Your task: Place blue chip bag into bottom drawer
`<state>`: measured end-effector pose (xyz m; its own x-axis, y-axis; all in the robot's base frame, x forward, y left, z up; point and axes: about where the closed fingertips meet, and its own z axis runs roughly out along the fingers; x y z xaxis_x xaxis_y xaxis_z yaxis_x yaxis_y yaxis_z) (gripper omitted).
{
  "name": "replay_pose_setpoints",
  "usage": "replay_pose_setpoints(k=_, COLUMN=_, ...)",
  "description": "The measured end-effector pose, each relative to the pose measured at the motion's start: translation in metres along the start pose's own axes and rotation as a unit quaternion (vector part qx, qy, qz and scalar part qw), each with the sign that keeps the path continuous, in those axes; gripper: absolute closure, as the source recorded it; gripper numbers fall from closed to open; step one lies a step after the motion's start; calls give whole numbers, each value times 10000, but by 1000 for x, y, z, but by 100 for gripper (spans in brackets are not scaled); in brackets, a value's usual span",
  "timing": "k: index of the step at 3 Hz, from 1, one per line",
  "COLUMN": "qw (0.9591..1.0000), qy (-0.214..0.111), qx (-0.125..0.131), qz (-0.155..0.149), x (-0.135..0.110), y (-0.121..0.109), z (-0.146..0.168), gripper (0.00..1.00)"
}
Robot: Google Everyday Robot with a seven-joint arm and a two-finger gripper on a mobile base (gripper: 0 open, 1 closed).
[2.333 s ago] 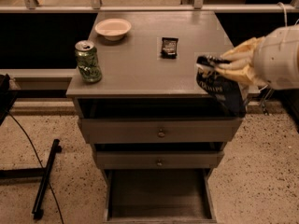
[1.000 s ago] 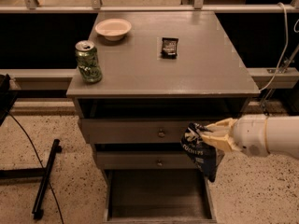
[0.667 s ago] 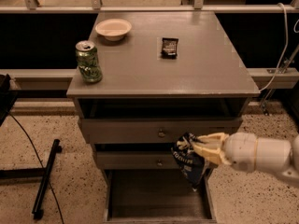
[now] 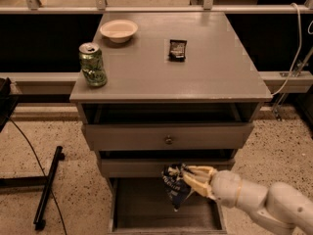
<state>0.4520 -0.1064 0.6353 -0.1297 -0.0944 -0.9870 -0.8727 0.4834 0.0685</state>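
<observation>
My gripper (image 4: 191, 180) reaches in from the lower right and is shut on the blue chip bag (image 4: 175, 186), a crumpled dark blue foil bag with white patches. The bag hangs from the fingers over the open bottom drawer (image 4: 142, 214), a wide plain grey tray pulled out at the foot of the cabinet. The bag is in front of the middle drawer's front and above the tray's floor, not resting on it.
On the cabinet top (image 4: 146, 72) stand a green can (image 4: 93, 65), a white bowl (image 4: 119, 30) and a flat black-brown packet (image 4: 177, 49). The top drawer with a brass knob (image 4: 168, 140) is slightly open. A black stand leg (image 4: 48, 187) lies on the floor at left.
My gripper carried the bag from the cabinet top's right edge down and left, past the drawer fronts, to just above the open bottom drawer.
</observation>
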Motion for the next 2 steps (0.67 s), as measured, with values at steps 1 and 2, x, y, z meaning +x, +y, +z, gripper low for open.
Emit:
replay_pose_setpoints(k=1, qw=9980, qy=80, qx=-323, qz=545, x=100, y=16, z=25, gripper=100)
replay_pose_setpoints(k=2, qw=9916, qy=183, qx=-309, qz=1240, x=183, y=27, z=39, gripper=100)
